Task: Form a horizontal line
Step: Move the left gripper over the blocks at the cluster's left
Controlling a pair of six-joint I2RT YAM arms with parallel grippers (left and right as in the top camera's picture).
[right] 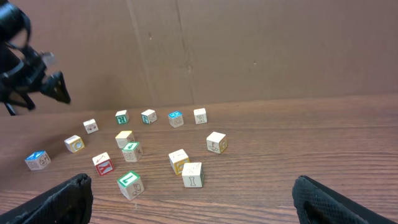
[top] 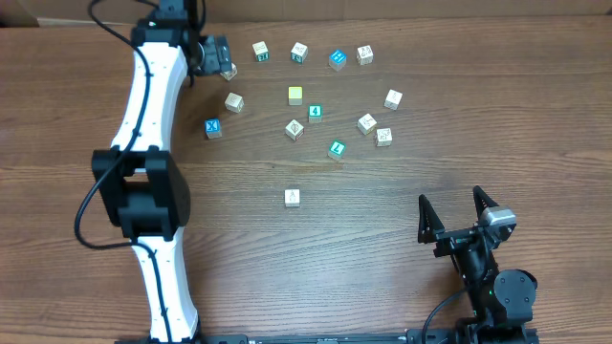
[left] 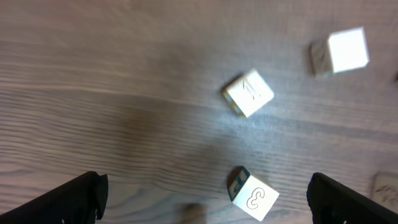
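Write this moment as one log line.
cubes: scattered, no line | left pincer: open over some | right pincer: open, away from them

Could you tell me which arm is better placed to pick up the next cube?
Probably left: the left gripper is open beside a whitish cube, while the right gripper sits open, far from every cube.

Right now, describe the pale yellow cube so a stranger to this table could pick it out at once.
On the wooden table, find the scatter of small cubes in the upper half of the overhead view. Near its middle sits the pale yellow cube, just up-left of the teal cube marked 4. It alone shows a plain yellow top; its neighbours are whitish or teal.
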